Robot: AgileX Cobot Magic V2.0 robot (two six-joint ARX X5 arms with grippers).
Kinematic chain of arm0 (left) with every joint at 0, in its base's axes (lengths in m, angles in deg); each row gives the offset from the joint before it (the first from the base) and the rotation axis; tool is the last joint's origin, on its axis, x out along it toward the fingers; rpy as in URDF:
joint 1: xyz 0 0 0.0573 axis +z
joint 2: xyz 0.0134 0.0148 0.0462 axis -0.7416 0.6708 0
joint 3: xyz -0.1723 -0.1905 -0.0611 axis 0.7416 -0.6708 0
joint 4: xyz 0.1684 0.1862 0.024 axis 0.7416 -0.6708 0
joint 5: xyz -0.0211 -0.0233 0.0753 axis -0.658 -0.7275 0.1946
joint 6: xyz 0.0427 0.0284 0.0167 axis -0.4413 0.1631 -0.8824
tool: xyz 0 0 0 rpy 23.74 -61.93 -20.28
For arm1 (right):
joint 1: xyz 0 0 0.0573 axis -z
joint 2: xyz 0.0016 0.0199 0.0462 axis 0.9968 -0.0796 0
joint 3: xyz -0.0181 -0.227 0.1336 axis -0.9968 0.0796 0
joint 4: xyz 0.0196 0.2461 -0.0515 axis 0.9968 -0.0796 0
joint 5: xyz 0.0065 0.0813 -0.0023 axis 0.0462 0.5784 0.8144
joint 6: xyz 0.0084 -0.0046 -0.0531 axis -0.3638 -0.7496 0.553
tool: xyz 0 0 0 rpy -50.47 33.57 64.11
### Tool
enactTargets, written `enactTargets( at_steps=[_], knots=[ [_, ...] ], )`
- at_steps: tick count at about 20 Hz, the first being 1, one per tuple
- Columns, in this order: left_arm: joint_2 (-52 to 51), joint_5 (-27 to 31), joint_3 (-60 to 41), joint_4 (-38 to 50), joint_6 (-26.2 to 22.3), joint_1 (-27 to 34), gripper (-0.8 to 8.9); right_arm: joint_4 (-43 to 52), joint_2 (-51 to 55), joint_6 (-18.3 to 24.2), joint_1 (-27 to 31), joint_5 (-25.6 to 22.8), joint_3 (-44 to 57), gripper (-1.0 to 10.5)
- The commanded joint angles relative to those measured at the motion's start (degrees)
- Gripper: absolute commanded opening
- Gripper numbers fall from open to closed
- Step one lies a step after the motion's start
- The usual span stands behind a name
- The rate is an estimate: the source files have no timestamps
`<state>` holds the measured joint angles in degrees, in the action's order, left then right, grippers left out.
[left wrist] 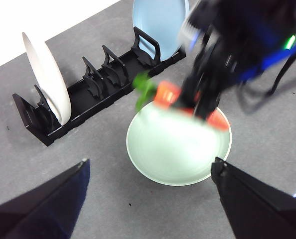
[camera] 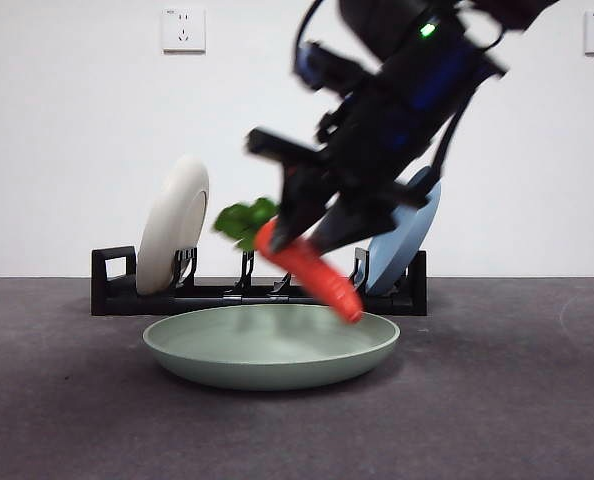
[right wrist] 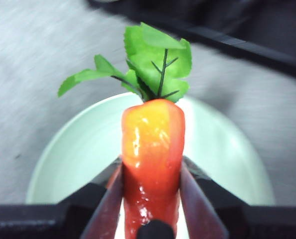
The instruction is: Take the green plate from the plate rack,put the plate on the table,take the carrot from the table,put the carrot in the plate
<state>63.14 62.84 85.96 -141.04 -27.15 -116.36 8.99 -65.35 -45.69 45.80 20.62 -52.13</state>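
The green plate (camera: 270,345) lies flat on the table (camera: 67,400) in front of the plate rack (camera: 112,290). My right gripper (camera: 312,235) is shut on the carrot (camera: 312,272), holding it tilted just above the plate, tip down toward the right rim and leaves pointing left. In the right wrist view the carrot (right wrist: 152,159) is pinched between both jaws with the plate (right wrist: 78,154) beneath. The left wrist view shows the plate (left wrist: 173,147), the carrot (left wrist: 167,94) and the rack (left wrist: 88,97) from high up. My left gripper (left wrist: 148,189) hangs open, well above the table.
A cream-white plate (camera: 173,225) stands in the rack's left end and a blue plate (camera: 405,240) leans in its right end, behind the arm. The rack's middle slots (camera: 247,275) hold nothing. A white wall rises behind the table.
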Motion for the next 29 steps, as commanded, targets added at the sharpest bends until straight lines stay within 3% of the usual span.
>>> enactTargets(
  at_steps=[1, 6, 7, 10, 11, 17, 20, 24, 27, 28, 29],
  knots=[
    [-0.02, 0.04, -0.26, 0.28, 0.63, -0.15, 4.09, 2.32, -3.69, -0.90, -0.57, -0.20, 0.35, -0.1],
    [-0.02, -0.02, -0.26, 0.28, 0.63, -0.15, 4.09, 3.48, -9.35, -0.94, -0.57, -0.11, 0.35, 0.0],
    [-0.02, 0.00, -0.26, 0.28, 0.63, -0.15, 4.09, 3.48, -9.38, -0.94, -0.59, -0.07, 0.35, 0.6],
    [-0.02, -0.02, -0.26, 0.28, 0.63, -0.15, 4.09, 3.43, -9.22, -0.94, -0.68, -0.09, 0.35, 4.3],
    [-0.02, 0.00, -0.26, 0.28, 0.63, -0.15, 4.09, 3.32, -8.92, -0.96, -0.66, -0.09, 0.35, 5.0],
    [-0.02, 0.04, -0.26, 0.28, 0.59, -0.15, 4.09, -2.25, 2.45, -0.92, -0.66, -0.09, 0.35, 5.0],
    [-0.02, -0.85, -0.26, 0.31, 0.59, -0.15, 4.08, -14.86, 12.15, -0.90, -0.68, 0.15, 0.35, 5.0],
    [-0.02, -4.98, -0.26, 0.33, 0.59, -0.15, 4.08, -36.50, 24.61, -0.39, -0.68, 7.08, 0.35, 5.0],
    [-0.02, -8.13, -0.26, 0.33, 0.57, -0.15, 4.04, -47.06, 31.78, 0.37, -0.68, 9.18, 0.35, 5.0],
    [-0.02, -9.09, -0.26, 0.33, 0.55, -0.15, 3.90, -49.16, 33.70, 0.39, -0.68, 9.14, 0.35, 4.4],
    [-0.02, -9.66, -0.26, 0.31, 0.55, -0.15, 2.70, -50.77, 35.52, 0.37, -0.68, 9.11, 0.35, 3.2]
  ],
)
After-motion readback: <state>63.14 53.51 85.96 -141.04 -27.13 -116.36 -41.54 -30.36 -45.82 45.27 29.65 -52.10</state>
